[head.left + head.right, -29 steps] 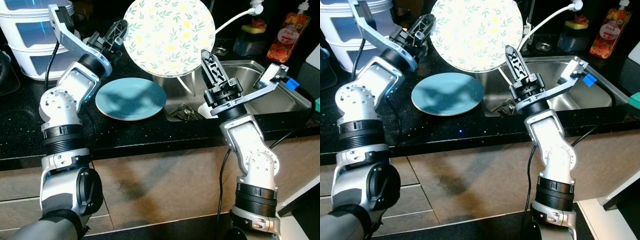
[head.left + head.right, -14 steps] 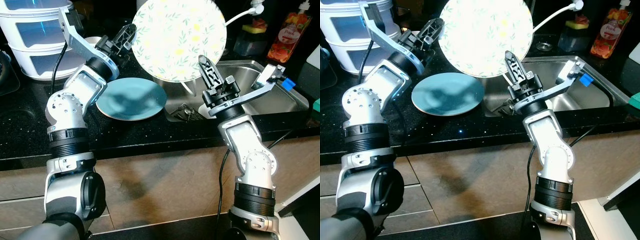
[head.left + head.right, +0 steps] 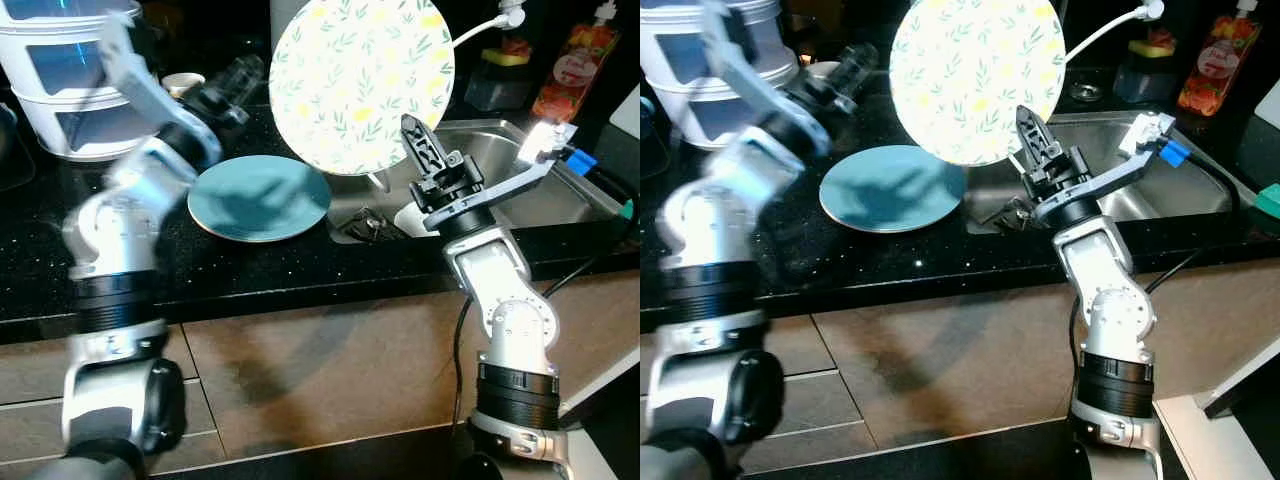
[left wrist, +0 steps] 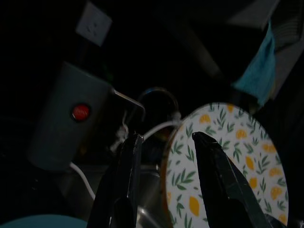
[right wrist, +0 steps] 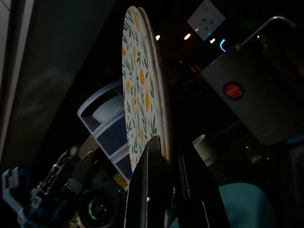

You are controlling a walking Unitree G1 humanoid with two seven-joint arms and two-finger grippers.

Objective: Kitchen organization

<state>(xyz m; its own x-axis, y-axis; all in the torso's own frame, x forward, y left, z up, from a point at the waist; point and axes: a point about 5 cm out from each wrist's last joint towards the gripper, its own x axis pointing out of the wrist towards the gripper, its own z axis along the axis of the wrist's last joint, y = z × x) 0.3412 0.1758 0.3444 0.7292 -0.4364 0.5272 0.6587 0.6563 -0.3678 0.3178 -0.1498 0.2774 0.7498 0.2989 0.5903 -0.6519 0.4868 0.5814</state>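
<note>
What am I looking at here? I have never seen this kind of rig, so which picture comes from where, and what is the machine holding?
This is a humanoid robot with two silver arms, standing at a dark kitchen counter. The two wide pictures come from cameras in its head, looking down. The two dark pictures come from cameras on its wrists, looking along the black fingers. The right gripper pinches the lower edge of a leaf-patterned plate, holding it upright above the sink. The left gripper, blurred, is open beside the plate's other edge. A blue plate lies flat on the counter, with stacked white tubs behind.
</note>
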